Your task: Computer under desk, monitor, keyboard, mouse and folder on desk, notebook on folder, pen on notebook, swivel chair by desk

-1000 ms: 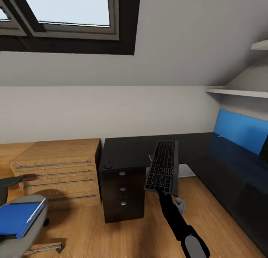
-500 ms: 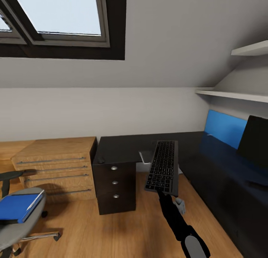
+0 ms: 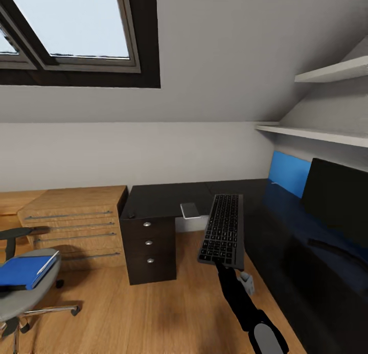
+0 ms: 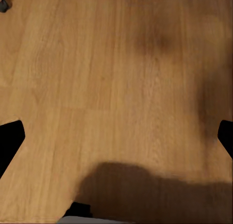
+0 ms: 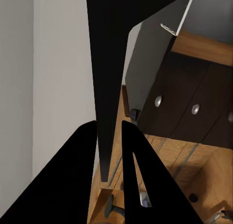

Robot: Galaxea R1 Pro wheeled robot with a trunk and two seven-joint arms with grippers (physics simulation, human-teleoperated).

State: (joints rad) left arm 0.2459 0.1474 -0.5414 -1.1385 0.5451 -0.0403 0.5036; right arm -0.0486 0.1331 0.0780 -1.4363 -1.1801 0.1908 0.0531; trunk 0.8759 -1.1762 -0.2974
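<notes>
Keyboard (image 3: pixel 222 230): held up in the air by its near short edge, tilted, keys facing the head camera, over the floor in the inner corner of the bench
Right hand (image 3: pixel 219 263): clamped on the keyboard's near edge; in the right wrist view its two dark fingers (image 5: pixel 82 185) flank the keyboard's thin black edge (image 5: pixel 104 88)
Left hand (image 4: pixel 116 136): spread wide over bare wooden floor (image 4: pixel 97 64), holding nothing
Bench (image 3: pixel 163 201): black, L-shaped, drawer unit (image 3: pixel 148 244) with round silver knobs at its left end
Monitor (image 3: pixel 337 195): standing on the bench's right wing
Swivel chair (image 3: pixel 25 287): at far left, well apart from the bench
Folder (image 3: pixel 23 271): blue, lying on the chair seat
Wooden chest (image 3: pixel 71 223): just beside the drawer unit
</notes>
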